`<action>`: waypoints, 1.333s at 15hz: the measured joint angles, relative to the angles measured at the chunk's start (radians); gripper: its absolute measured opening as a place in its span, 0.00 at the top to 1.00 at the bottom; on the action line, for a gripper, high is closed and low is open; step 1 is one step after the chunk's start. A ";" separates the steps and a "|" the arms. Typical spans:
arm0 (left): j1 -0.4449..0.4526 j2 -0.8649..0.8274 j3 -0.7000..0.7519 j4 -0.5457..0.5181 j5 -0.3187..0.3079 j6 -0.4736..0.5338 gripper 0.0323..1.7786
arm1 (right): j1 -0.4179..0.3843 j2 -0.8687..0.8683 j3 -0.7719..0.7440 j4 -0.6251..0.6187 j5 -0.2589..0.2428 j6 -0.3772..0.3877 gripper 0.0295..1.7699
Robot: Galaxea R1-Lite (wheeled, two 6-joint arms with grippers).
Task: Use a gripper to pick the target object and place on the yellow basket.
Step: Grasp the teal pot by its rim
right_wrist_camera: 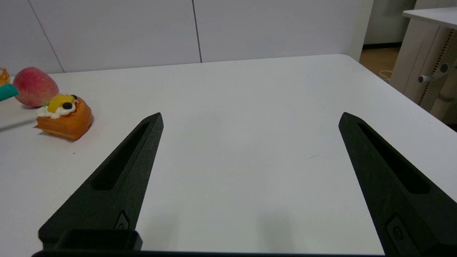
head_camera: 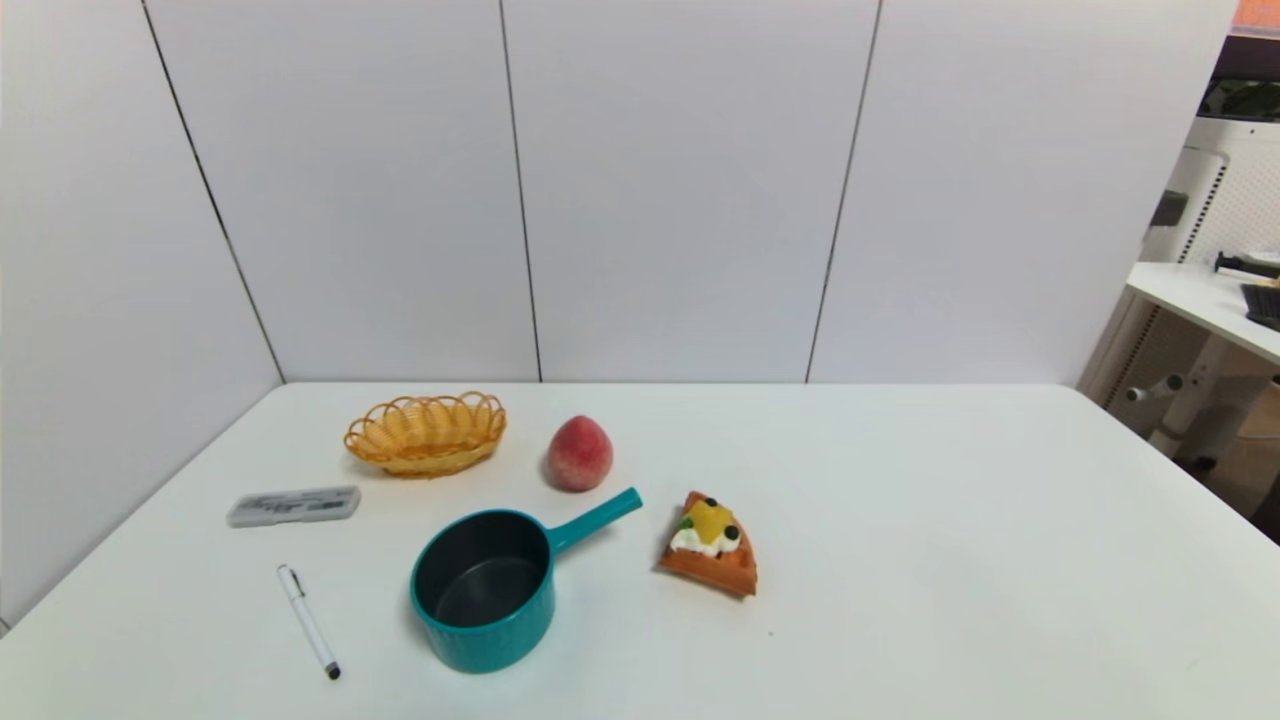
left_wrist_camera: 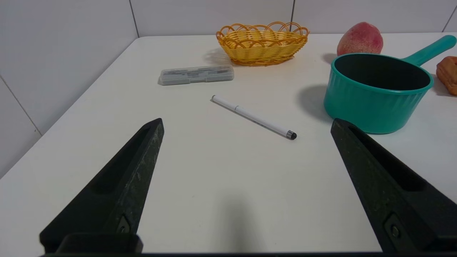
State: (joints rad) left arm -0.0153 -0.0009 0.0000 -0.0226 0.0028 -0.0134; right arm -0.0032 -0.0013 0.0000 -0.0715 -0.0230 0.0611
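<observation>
1. Head view: a teal saucepan point(head_camera: 483, 590), dark grey inside, stands upright on the white surface point(head_camera: 900, 520), handle toward the peach point(head_camera: 579, 453).
2. The yellow basket point(head_camera: 426, 434) sits beyond it, apart.
3. Left claw point(left_wrist_camera: 246, 123) and right claw point(right_wrist_camera: 250, 116) hang spread wide, holding nothing.

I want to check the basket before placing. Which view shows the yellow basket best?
The left wrist view: the yellow basket appears whole, near. The head view shows it smaller; the right wrist view, only an orange sliver.

Wide-spread right tool point(right_wrist_camera: 250, 119) above white table point(right_wrist_camera: 250, 89), waffle wedge point(right_wrist_camera: 64, 119) aside
</observation>
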 joint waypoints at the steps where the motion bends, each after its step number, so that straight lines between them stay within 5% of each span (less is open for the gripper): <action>1: 0.000 0.000 0.000 0.000 0.000 0.000 0.05 | 0.000 0.000 0.000 0.000 0.000 0.000 0.04; 17: 0.000 0.011 -0.003 0.007 -0.007 0.027 0.05 | 0.000 0.000 0.000 0.000 0.000 0.000 0.04; 20: -0.003 0.107 -0.109 0.014 -0.012 0.042 0.05 | 0.000 0.000 0.000 0.000 0.000 0.000 0.04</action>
State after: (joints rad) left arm -0.0183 0.1062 -0.1087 -0.0085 -0.0096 0.0283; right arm -0.0032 -0.0013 0.0000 -0.0715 -0.0230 0.0611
